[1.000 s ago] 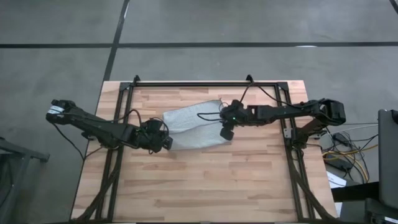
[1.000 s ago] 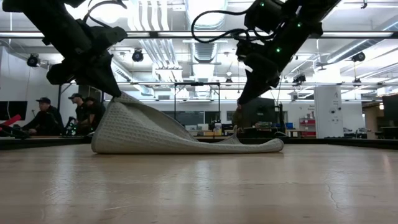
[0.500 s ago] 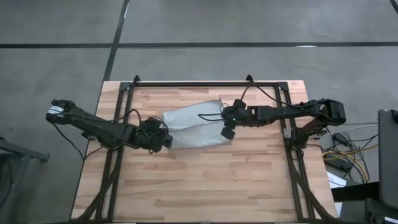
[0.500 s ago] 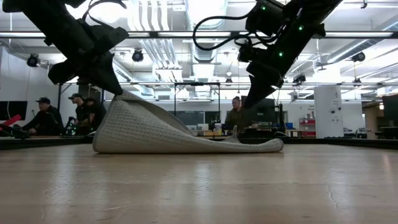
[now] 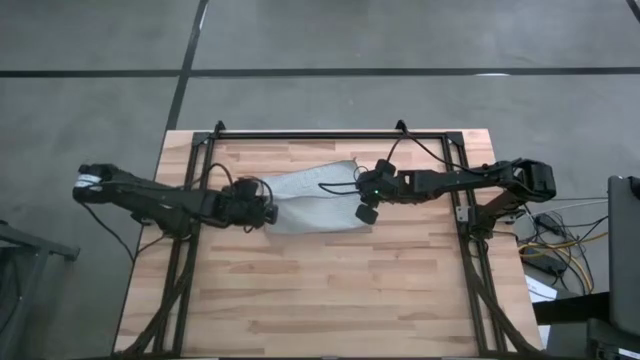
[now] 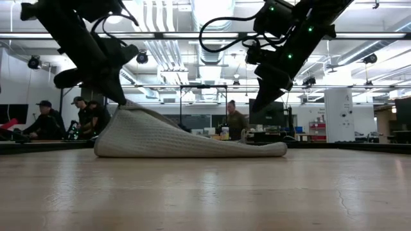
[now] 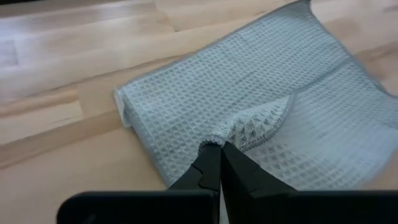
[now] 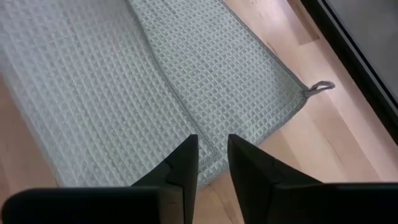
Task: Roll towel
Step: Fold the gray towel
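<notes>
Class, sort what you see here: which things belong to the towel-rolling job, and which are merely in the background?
Belongs to the job:
- towel
- left tool, pinching a towel corner
- right tool, above the towel's edge
- table

Just around:
- people beyond the table
- cables beside the table

A soft, matt waffle-weave cloth towel [image 7: 261, 93], light grey-blue with a stitched hem, lies on a surface [image 5: 330, 290] of pale butcher-block wood planks with a smooth, faintly sheened finish; the left hand [image 7: 216, 163] and right hand [image 8: 211, 165] show matt black fingers that look like plastic.
</notes>
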